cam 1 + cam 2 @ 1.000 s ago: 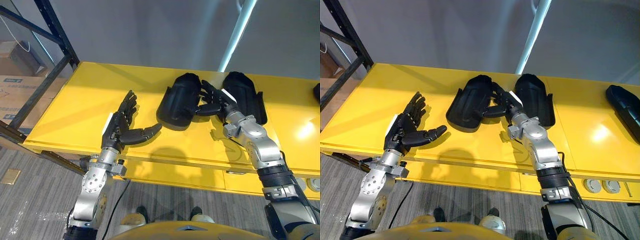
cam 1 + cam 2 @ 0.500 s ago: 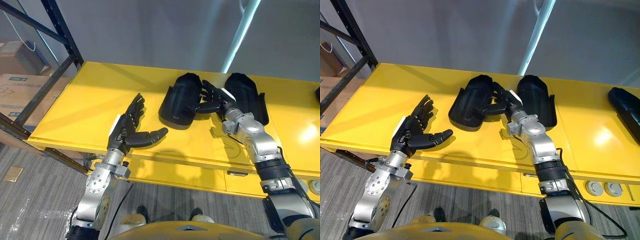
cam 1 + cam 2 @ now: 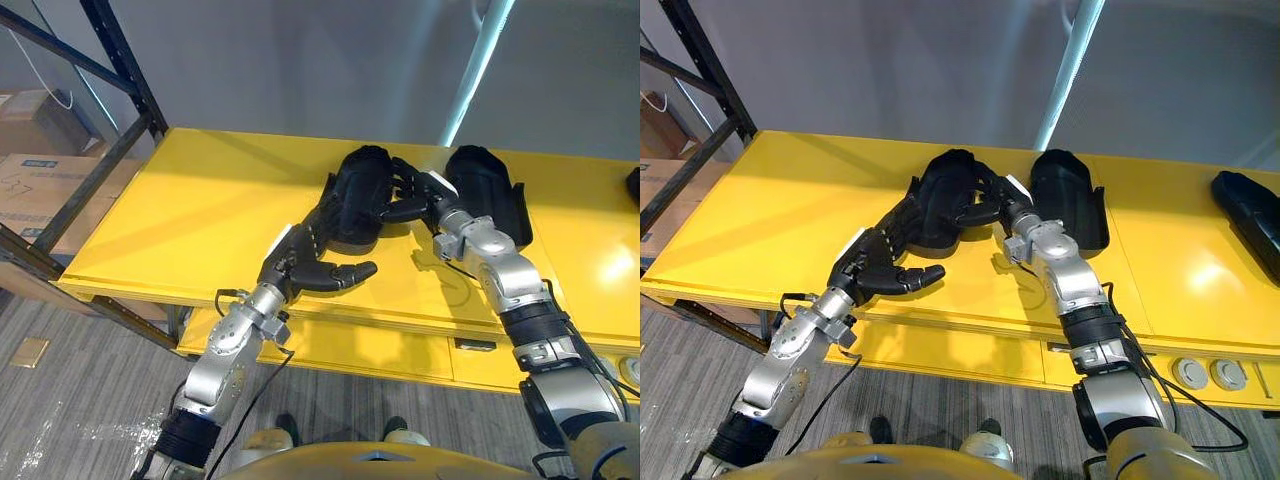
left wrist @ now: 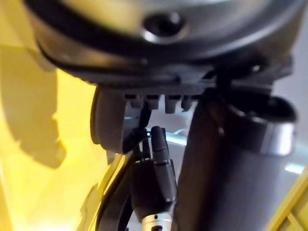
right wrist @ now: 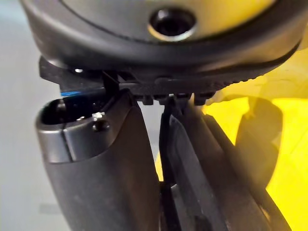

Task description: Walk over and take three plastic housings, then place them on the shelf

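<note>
First pick-up, I think. The housing (image 3: 358,200) sits on the yellow table (image 3: 180,200). The left hand (image 3: 305,262) lies flat against it, and the right hand (image 3: 412,195) is spread open on it. Next they must squeeze and lift.

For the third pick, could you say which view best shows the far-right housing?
Right eye view: much of the housing shows there. Left eye view catches just its tip; wrist views look along the left hand and right hand.

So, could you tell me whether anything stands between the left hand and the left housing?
Nothing visible: the left hand reaches the left housing at its left edge; the right hand is at its right side.
</note>
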Robot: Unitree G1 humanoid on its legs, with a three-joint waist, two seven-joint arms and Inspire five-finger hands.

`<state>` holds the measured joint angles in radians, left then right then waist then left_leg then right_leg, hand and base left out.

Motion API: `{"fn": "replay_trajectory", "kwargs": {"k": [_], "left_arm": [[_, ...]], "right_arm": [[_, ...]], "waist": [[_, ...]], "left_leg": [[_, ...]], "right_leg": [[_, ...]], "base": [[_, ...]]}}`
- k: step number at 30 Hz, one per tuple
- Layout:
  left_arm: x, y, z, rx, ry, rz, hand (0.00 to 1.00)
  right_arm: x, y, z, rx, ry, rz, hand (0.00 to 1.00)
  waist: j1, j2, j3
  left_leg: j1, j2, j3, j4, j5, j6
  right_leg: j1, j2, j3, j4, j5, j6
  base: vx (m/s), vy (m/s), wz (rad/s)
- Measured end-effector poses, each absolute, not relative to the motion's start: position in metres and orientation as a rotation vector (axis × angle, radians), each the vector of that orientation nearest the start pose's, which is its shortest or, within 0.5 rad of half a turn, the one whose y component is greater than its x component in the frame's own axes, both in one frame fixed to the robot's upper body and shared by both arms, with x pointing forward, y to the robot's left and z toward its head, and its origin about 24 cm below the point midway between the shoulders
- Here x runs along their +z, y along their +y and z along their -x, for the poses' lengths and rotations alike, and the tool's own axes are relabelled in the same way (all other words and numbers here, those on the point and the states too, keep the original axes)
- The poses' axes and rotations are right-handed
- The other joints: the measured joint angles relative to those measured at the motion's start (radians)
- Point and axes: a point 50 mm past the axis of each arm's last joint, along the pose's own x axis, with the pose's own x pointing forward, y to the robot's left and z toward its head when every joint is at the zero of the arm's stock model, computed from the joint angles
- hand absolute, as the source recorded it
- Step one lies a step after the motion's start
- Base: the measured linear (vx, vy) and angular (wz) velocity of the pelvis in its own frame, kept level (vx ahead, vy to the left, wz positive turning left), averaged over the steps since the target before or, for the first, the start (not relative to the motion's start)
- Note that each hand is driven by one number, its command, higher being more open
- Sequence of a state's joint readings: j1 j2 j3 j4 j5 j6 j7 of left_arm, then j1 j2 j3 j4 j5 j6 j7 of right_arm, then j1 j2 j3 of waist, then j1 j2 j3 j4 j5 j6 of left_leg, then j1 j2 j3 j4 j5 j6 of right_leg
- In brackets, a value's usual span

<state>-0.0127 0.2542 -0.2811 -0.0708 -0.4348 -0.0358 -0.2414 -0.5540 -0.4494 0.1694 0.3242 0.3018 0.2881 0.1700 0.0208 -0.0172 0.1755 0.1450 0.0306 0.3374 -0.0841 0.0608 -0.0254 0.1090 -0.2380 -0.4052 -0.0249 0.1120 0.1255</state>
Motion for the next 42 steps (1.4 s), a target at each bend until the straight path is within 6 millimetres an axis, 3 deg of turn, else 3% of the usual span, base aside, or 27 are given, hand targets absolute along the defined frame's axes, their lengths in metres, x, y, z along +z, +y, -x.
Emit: {"fn": "replay_trajectory", "kwargs": {"k": [16,19,21,24,27,30,33,36,39,42], "left_arm": [[0.063,0.122,-0.249,-0.517,-0.083,0.187,1.00],[0.096,0.127,-0.247,-0.500,-0.264,0.183,1.00],[0.134,0.135,-0.240,-0.463,-0.482,0.193,1.00],[0.170,0.145,-0.231,-0.387,-0.702,0.208,1.00],[0.181,0.156,-0.228,-0.268,-0.770,0.198,1.00],[0.179,0.163,-0.231,-0.138,-0.737,0.140,1.00],[0.164,0.174,-0.241,-0.036,-0.586,0.091,1.00],[0.133,0.179,-0.252,-0.006,-0.376,0.073,1.00],[0.104,0.184,-0.251,-0.004,-0.215,0.060,1.00],[0.089,0.184,-0.251,-0.026,-0.127,0.055,1.00]], "right_arm": [[0.113,-0.169,-0.355,0.314,0.115,0.205,1.00],[0.113,-0.169,-0.355,0.309,0.114,0.205,1.00],[0.113,-0.170,-0.355,0.298,0.115,0.206,1.00],[0.109,-0.172,-0.353,0.286,0.126,0.204,1.00],[0.102,-0.172,-0.351,0.286,0.143,0.197,1.00],[0.102,-0.171,-0.350,0.286,0.144,0.195,1.00],[0.102,-0.173,-0.351,0.280,0.142,0.192,1.00],[0.103,-0.174,-0.351,0.265,0.139,0.189,1.00],[0.103,-0.175,-0.351,0.260,0.137,0.187,1.00],[0.105,-0.177,-0.351,0.253,0.129,0.184,1.00]], "waist": [[0.005,-0.001,-0.001],[0.005,-0.001,-0.001],[0.004,0.001,-0.001],[0.008,0.004,-0.003],[0.009,0.006,-0.004],[0.012,0.006,-0.004],[0.009,0.006,-0.004],[0.010,0.006,-0.004],[0.008,0.006,-0.003],[0.009,0.006,-0.003]], "left_leg": [[0.007,0.010,0.012,0.000,0.003,-0.008],[0.008,0.009,0.010,0.000,0.004,-0.009],[0.008,0.010,0.005,0.000,0.004,-0.009],[0.010,0.010,-0.004,0.000,0.006,-0.010],[0.015,0.010,-0.009,-0.001,0.006,-0.010],[0.014,0.009,-0.011,-0.004,0.007,-0.011],[0.004,0.009,-0.020,-0.005,0.008,-0.012],[-0.001,0.009,-0.029,-0.004,0.012,-0.012],[-0.007,0.008,-0.033,-0.002,0.012,-0.011],[-0.018,0.008,-0.035,-0.001,0.018,-0.011]], "right_leg": [[0.014,0.024,0.011,-0.030,0.017,-0.009],[0.015,0.024,0.008,-0.029,0.016,-0.009],[0.018,0.024,0.003,-0.028,0.015,-0.010],[0.025,0.024,-0.007,-0.028,0.013,-0.012],[0.034,0.023,-0.013,-0.028,0.011,-0.013],[0.033,0.022,-0.014,-0.028,0.011,-0.013],[0.030,0.022,-0.024,-0.029,0.008,-0.017],[0.030,0.022,-0.032,-0.029,0.008,-0.016],[0.026,0.022,-0.036,-0.030,0.010,-0.015],[0.017,0.021,-0.038,-0.030,0.011,-0.014]], "base": [[0.00,-0.005,-0.03],[0.00,0.000,0.01],[0.01,-0.002,0.06],[0.00,-0.002,0.09],[-0.01,0.002,0.06],[-0.01,0.002,0.01],[-0.03,0.004,0.09],[0.00,0.004,0.08],[0.02,0.005,0.03],[0.01,0.002,0.01]]}}
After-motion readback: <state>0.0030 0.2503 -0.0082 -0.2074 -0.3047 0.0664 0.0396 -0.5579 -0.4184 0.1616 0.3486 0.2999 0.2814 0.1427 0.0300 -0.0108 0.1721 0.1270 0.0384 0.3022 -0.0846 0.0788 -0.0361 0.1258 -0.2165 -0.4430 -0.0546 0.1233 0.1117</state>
